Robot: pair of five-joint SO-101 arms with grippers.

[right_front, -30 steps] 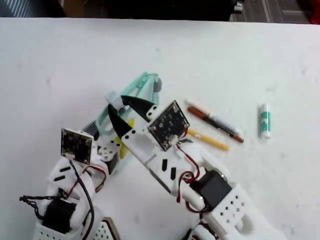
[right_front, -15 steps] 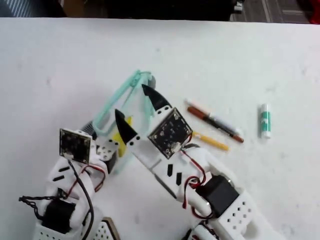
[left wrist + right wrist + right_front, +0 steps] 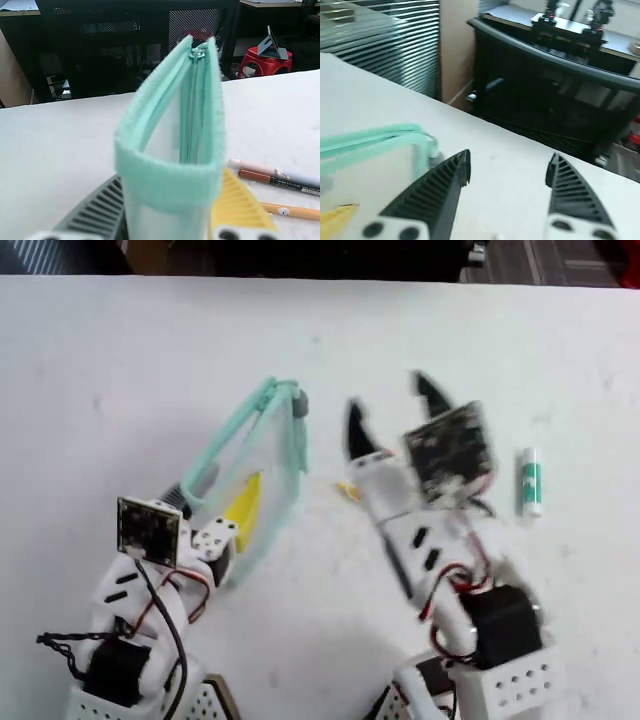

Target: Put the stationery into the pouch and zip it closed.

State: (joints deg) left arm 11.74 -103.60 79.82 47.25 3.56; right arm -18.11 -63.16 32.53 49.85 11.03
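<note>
Loading a pouch, early stage, read left to right. At left, the left tool (image 3: 236,476) is clamped on the near end of the mint pouch (image 3: 167,186), with a grey finger (image 3: 95,215) on one wall and a yellow finger (image 3: 240,210) on the other. The pouch is held on edge above the bench (image 3: 120,360). Its mouth gapes in a narrow slot, and the zip pull (image 3: 197,52) sits at the far end. No stationery can be seen inside, so by this evidence the opening is done, while every item is yet to be loaded and the zip yet to be run. At centre, the right tool (image 3: 387,392) hangs over the bench just beside the pouch with its black fingers spread wide and nothing between them. Two pens (image 3: 280,183) and an orange pencil (image 3: 292,212) lie on the bench on that side of the pouch, near it but not touching. At right, a green-and-white glue stick (image 3: 530,482) lies alone, well apart from the pouch. Room for moving: bare bench extends to the left of the pouch and beyond it up to the far edge. The tightest passage is probably the gap between the pouch and the right arm, and the slim mouth leaves little margin for a long pen.
</note>
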